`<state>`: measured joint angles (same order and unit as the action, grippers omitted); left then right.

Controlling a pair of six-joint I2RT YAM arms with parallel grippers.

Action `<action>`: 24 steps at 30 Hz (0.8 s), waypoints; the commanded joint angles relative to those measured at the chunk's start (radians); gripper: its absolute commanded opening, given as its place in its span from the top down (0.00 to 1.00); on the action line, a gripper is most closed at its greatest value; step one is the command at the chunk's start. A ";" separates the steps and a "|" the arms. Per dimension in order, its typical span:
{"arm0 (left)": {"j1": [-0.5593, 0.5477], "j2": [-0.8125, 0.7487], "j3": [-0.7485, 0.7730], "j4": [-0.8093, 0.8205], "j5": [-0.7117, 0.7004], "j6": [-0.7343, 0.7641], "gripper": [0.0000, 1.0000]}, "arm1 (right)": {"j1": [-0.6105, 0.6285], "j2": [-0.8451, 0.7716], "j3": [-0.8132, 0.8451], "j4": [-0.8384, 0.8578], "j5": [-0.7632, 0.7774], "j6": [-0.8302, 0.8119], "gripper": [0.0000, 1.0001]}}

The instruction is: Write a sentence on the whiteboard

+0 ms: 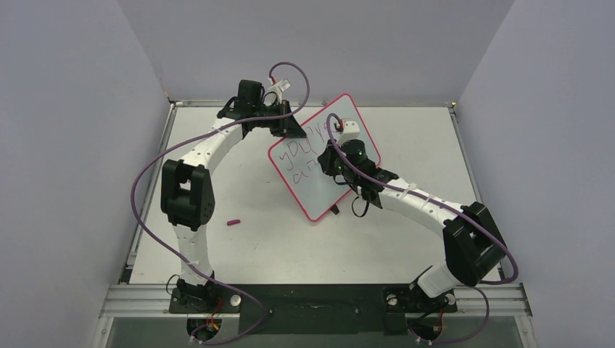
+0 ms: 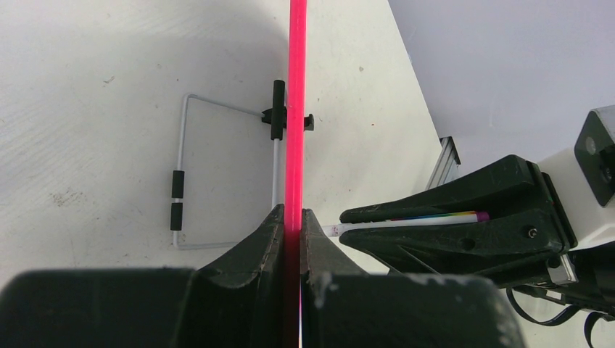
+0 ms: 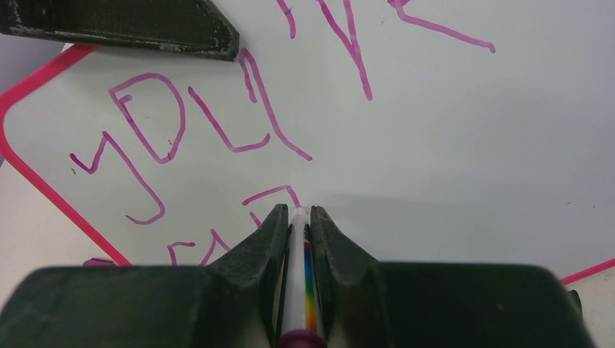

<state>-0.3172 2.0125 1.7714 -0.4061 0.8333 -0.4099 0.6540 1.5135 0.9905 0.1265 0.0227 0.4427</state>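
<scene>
Centrally on the worktop (image 1: 254,239) stands the whiteboard (image 1: 308,192), white with a thin red-pink rim and rounded corners, turned so that one corner points toward my bases and another toward the far wall. My left gripper (image 1: 294,130) is clamped on its upper left rim. In the left wrist view that rim (image 2: 296,109) runs as a straight pink line between the two closed fingers of the left gripper (image 2: 294,217). To the left of the rim, on the side away from the marker, a bent wire stand (image 2: 181,167) with black sleeves is joined to the board by a black clip and lies against the pale worktop (image 2: 87,87). My right gripper (image 1: 337,156) hangs over the writing face and is closed narrowly on a marker pen (image 3: 308,275) with a rainbow-striped barrel, which lies lengthwise between the fingers of the right gripper (image 3: 296,214). The same pen (image 2: 435,217) shows from the side in the left wrist view, its white tip meeting the board. The sentence (image 1: 297,156) is in reddish-purple strokes. Its first line (image 3: 236,148) reads roughly "you" with further letters to the right, and a second line ends at the pen tip on the whiteboard (image 3: 471,145). A small purple piece (image 1: 233,222) lies alone on the worktop, well apart from the board, near my left arm. I cannot tell what it is.
</scene>
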 commanded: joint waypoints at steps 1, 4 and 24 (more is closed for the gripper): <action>-0.013 -0.083 0.019 0.050 0.077 -0.036 1.00 | -0.003 -0.014 -0.021 -0.003 0.002 0.016 1.00; -0.013 -0.085 0.017 0.051 0.078 -0.036 1.00 | -0.002 -0.016 -0.019 -0.004 0.002 0.020 1.00; -0.013 -0.091 0.008 0.051 0.079 -0.031 1.00 | -0.031 0.061 0.120 -0.053 0.043 0.040 1.00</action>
<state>-0.3168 2.0125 1.7691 -0.4007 0.8337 -0.4103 0.6403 1.5497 1.0657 0.0647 0.0402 0.4633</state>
